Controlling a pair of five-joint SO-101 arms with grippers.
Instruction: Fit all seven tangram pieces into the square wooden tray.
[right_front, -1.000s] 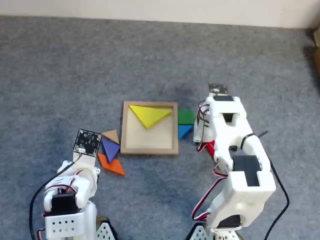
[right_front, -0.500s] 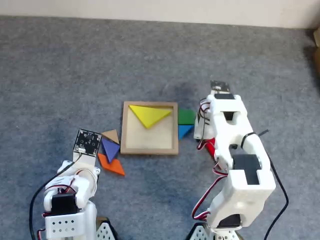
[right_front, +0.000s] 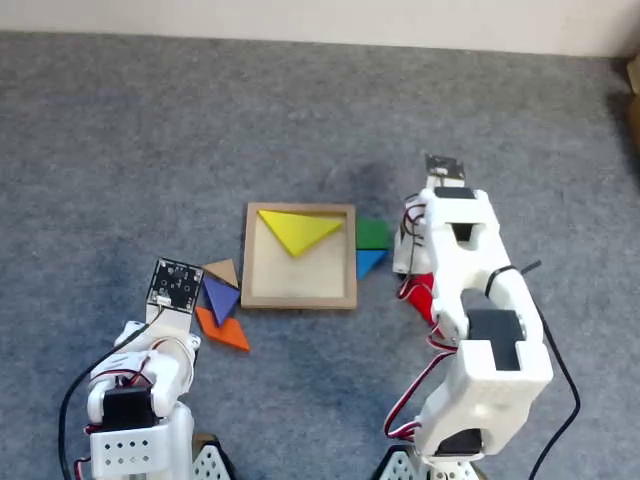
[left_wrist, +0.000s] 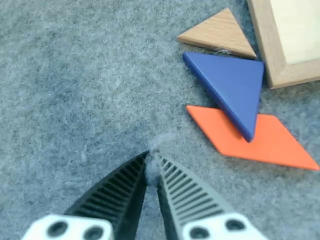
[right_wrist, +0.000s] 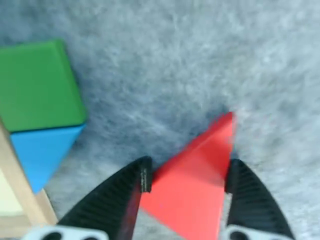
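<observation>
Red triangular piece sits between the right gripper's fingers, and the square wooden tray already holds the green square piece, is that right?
Not quite. The red triangular piece does sit between the fingers of the right gripper, but the square wooden tray holds the yellow triangular piece; the green square piece lies outside, beside the tray. The high view shows it.

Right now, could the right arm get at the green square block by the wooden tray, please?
Probably not yet: its gripper is closing on the red triangle. Otherwise the green square block lies close by, uncovered.
</observation>
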